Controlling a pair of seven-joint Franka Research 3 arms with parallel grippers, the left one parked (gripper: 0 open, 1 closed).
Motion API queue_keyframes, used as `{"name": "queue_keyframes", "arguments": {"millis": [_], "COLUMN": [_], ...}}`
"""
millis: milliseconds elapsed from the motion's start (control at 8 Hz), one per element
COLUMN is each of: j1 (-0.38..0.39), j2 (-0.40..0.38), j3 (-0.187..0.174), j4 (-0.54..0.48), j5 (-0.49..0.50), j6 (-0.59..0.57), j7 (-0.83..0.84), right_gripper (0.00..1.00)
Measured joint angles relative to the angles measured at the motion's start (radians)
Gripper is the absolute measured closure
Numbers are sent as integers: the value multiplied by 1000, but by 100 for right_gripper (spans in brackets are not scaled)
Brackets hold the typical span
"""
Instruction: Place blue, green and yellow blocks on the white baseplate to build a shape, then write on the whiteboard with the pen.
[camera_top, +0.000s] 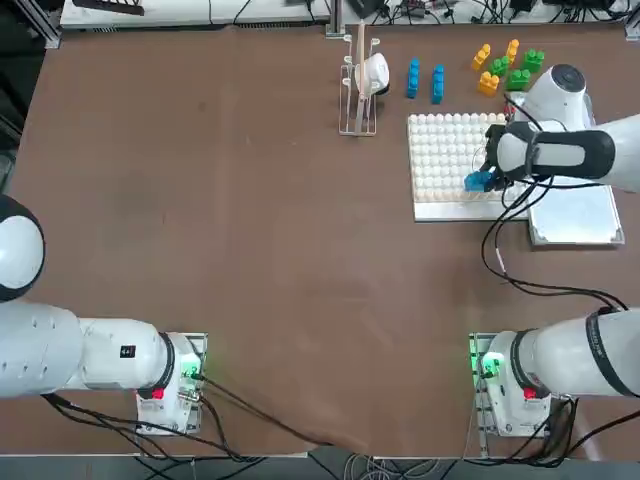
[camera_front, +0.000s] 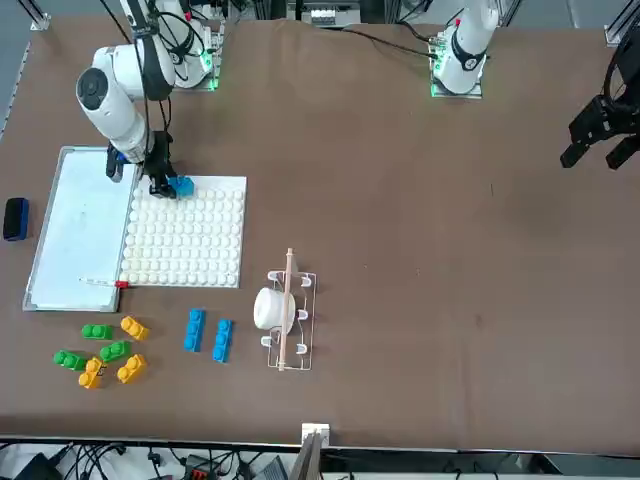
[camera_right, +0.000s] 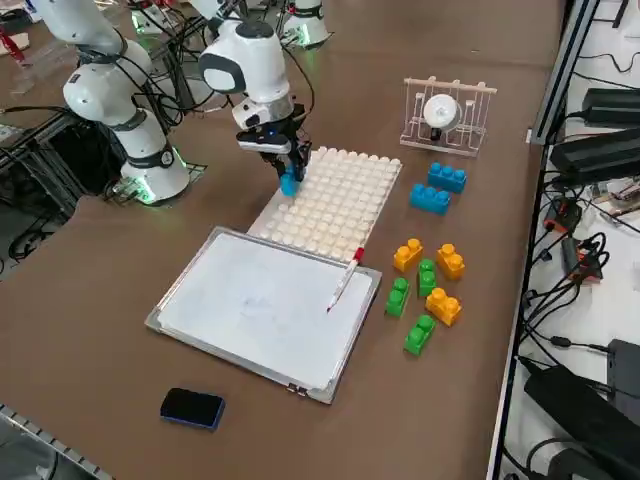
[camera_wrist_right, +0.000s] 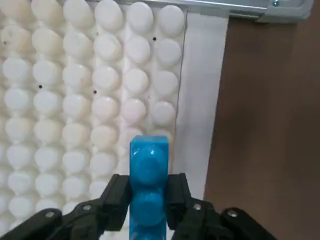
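Observation:
My right gripper (camera_wrist_right: 148, 194) is shut on a blue block (camera_wrist_right: 148, 167), one black finger on each side of it. The block (camera_top: 479, 181) sits low over the white baseplate (camera_top: 445, 150), at the edge row of studs nearest the arm bases and close to the whiteboard side. Whether it is pressed onto the studs I cannot tell. Two more blue blocks (camera_front: 207, 332) lie loose beyond the plate, with green and yellow blocks (camera_right: 425, 290) in a cluster beside them. On the whiteboard (camera_right: 260, 305), the pen (camera_right: 344, 280) rests at the corner by the plate.
A wire rack holding a white cup (camera_top: 362, 75) stands at the plate's far left. A dark blue eraser (camera_right: 192, 407) lies on the table past the whiteboard's outer edge. Cables trail from the right arm over the brown tabletop (camera_top: 250, 250).

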Motion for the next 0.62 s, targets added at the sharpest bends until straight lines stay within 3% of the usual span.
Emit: {"name": "queue_keyframes", "arguments": {"millis": [625], "j1": [0], "j2": [27], "j3": [0], "j4": [-2], "j5": [0], "j6": [30], "j7": [54], "right_gripper": [59]}}
